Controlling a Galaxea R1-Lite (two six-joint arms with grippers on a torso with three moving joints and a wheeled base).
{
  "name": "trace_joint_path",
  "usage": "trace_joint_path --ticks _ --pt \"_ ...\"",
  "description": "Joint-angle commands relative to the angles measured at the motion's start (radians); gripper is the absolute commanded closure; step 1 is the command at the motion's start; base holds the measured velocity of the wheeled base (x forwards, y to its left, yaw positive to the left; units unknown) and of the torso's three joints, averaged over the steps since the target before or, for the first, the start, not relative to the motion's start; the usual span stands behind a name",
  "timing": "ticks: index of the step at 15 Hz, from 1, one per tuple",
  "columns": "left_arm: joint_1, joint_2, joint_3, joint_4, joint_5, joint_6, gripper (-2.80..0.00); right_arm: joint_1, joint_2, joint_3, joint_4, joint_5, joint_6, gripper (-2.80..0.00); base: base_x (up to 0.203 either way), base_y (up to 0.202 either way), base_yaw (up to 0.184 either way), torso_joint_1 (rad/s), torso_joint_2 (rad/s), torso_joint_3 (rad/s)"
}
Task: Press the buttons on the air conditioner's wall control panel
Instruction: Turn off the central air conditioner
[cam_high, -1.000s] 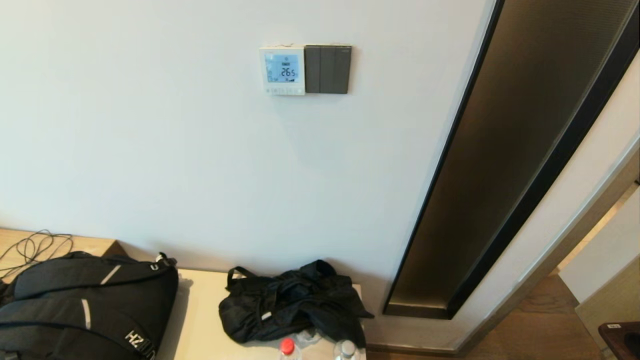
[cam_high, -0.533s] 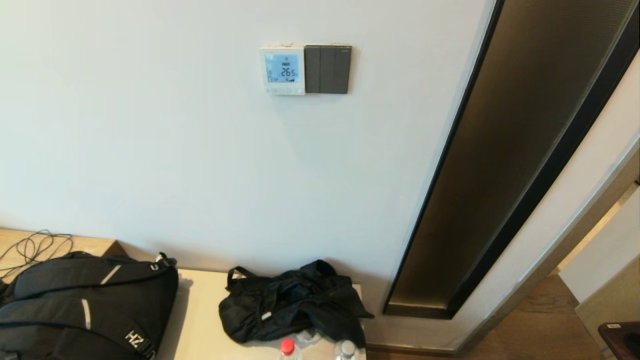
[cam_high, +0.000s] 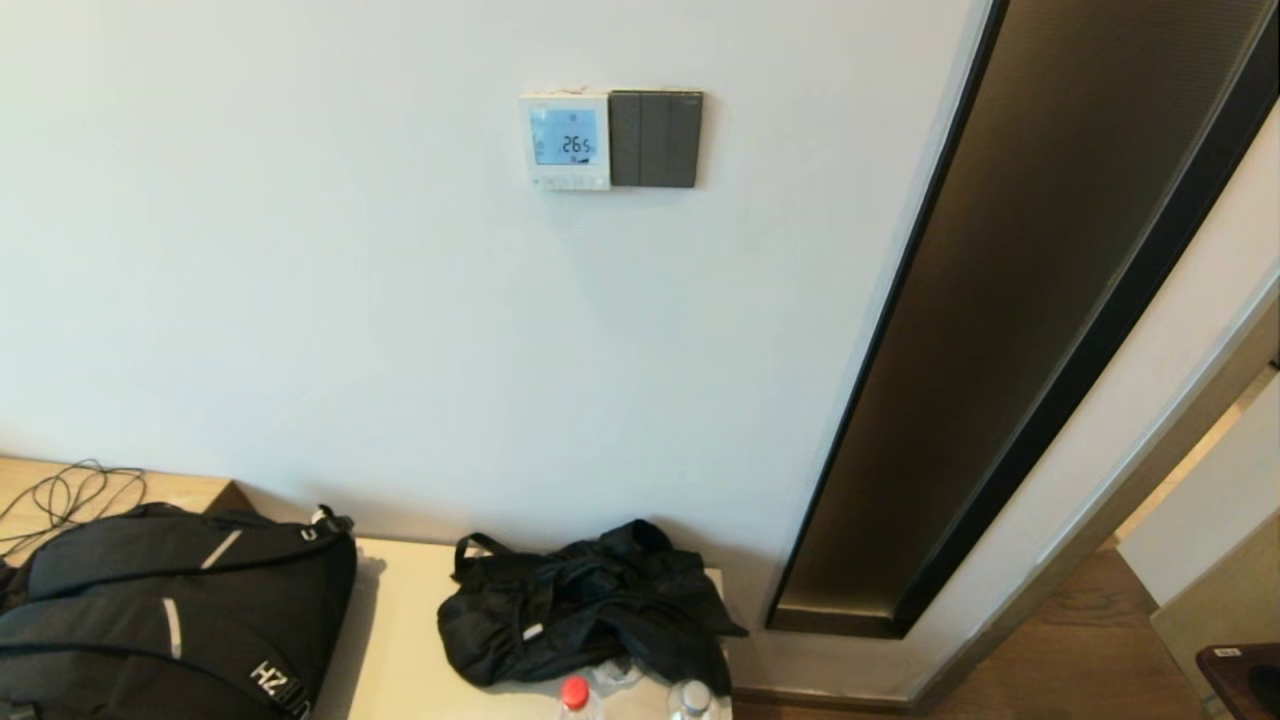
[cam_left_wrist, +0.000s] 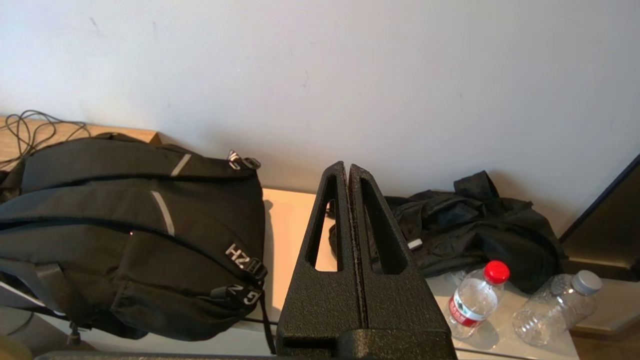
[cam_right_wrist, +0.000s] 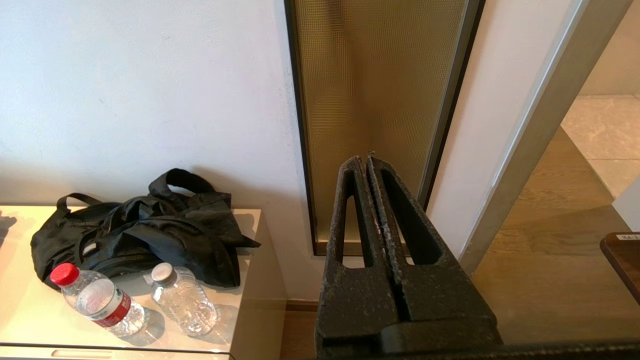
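Currently pre-reach | control panel (cam_high: 565, 141) high on wall, untouched | left gripper (cam_left_wrist: 348, 172) and right gripper (cam_right_wrist: 365, 162) held back from the wall, jaws pressed together | next: raise one arm to buttons

Worktop (cam_high: 400, 620): black backpack (cam_high: 170, 620) left of crumpled black bag (cam_high: 580, 615), two plastic bottles (cam_right_wrist: 100, 300) just before the bag.
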Motion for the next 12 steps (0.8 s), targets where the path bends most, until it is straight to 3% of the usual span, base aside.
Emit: trace_joint_path --ticks 1,12 --pt "0.0 0.001 0.0 0.0 0.0 -0.001 0.0 0.0 -0.001 0.0 0.0 0.0 0.0 0.0 0.0 0.0 0.0 0.0 0.0 0.0" --pt "0.0 0.001 0.0 0.0 0.0 -0.003 0.0 0.0 -0.001 0.0 0.0 0.0 -0.001 0.0 0.0 0.0 0.0 0.0 0.0 0.0"
